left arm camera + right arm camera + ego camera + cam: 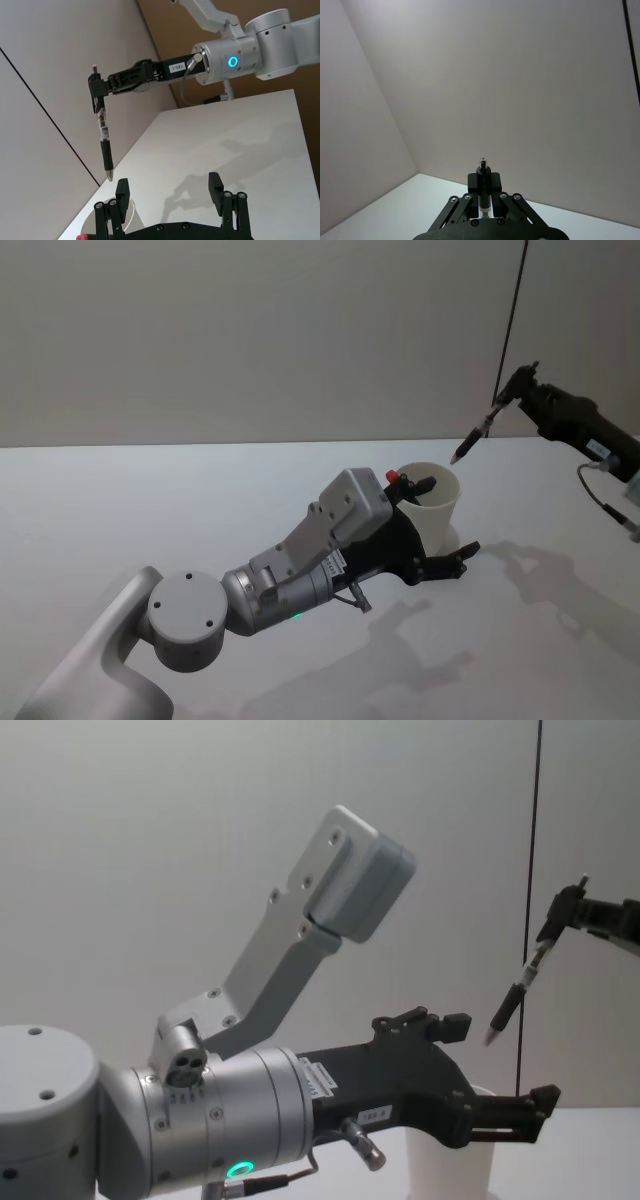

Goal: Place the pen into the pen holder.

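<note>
- One pen holder (432, 505), a white paper cup, stands upright on the white table (150, 510); in the chest view the cup (445, 1160) shows behind the left arm's black hardware.
- One pen (472, 438) is in the air, tilted, tip down, hanging above and just to the right of the cup's rim; it touches neither cup nor table. The chest view shows the pen (518, 988) slanting down toward the left, its tip above the cup.
- Two grippers are in view, one on each arm.
- The right gripper (512, 390) comes in from the right edge, raised above the table, and is clenched on the pen's upper end; the left wrist view shows this gripper (96, 87) pinching the top of the pen (103, 137), whose body hangs below.
- In the right wrist view, the pen's end (482, 161) sticks out between the closed fingers (476, 184).
- The left gripper (445, 525) reaches forward low over the table, its two fingers spread apart beside the cup, which is not between them.
- In the left wrist view the two fingers (216, 184) stand wide apart, with the cup's rim (132, 212) beside one of them.
</note>
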Controlling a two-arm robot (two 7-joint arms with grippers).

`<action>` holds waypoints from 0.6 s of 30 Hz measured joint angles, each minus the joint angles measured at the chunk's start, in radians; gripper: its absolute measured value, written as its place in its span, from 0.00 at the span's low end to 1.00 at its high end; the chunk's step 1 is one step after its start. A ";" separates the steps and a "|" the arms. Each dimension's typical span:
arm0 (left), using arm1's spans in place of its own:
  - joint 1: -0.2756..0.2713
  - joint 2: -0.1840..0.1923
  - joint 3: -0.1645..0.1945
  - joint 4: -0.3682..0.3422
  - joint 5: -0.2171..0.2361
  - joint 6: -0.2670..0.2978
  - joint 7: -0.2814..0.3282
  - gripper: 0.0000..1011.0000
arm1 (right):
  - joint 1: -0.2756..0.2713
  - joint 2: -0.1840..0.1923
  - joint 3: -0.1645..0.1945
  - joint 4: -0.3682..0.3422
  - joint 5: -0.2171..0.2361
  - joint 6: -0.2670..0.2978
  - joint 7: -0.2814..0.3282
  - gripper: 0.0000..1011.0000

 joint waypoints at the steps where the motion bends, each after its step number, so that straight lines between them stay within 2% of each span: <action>1: 0.000 0.000 0.000 0.000 0.000 0.000 0.000 0.99 | 0.005 0.000 -0.001 0.007 -0.005 -0.002 0.008 0.13; 9: 0.000 0.000 0.000 0.000 0.000 0.000 0.000 0.99 | 0.083 -0.010 -0.023 0.126 -0.054 -0.021 0.077 0.13; 18: 0.000 0.000 0.000 0.000 0.000 0.000 0.000 0.99 | 0.140 -0.024 -0.049 0.223 -0.091 -0.043 0.108 0.13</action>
